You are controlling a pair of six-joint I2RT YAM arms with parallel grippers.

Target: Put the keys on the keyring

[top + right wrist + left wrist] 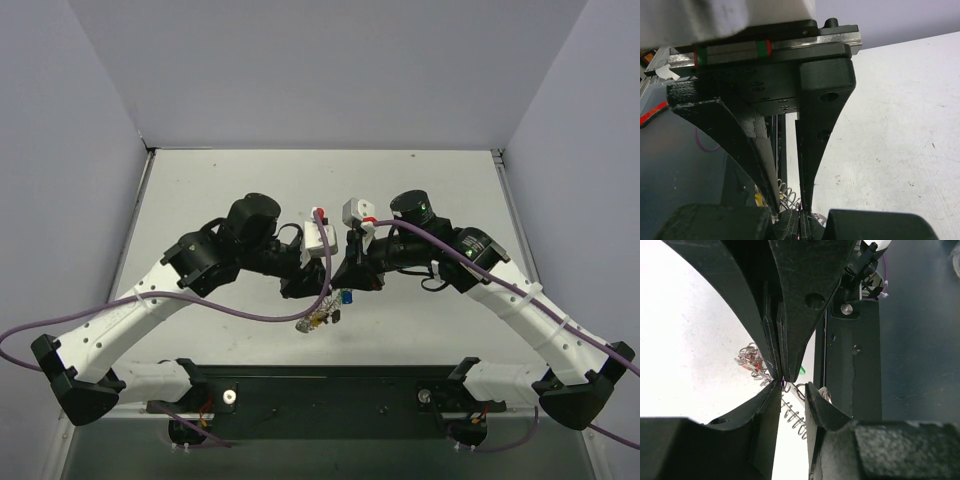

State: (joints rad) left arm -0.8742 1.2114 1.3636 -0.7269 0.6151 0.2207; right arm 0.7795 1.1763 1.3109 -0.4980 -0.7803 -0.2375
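At the middle of the tabletop (250,190), the right tool has its jaws pressed almost shut on a strand of the ring (794,416); the left tool, tip to tip with it, stands a narrow slot apart with coils between, and whether it bites them I cannot tell. The keys (753,365) cluster against the ring beyond the tips. The ring looks light, springy and apt to twist, so hold bare wire clear of the keys, and take a key by its plastic head, not the slick blade.
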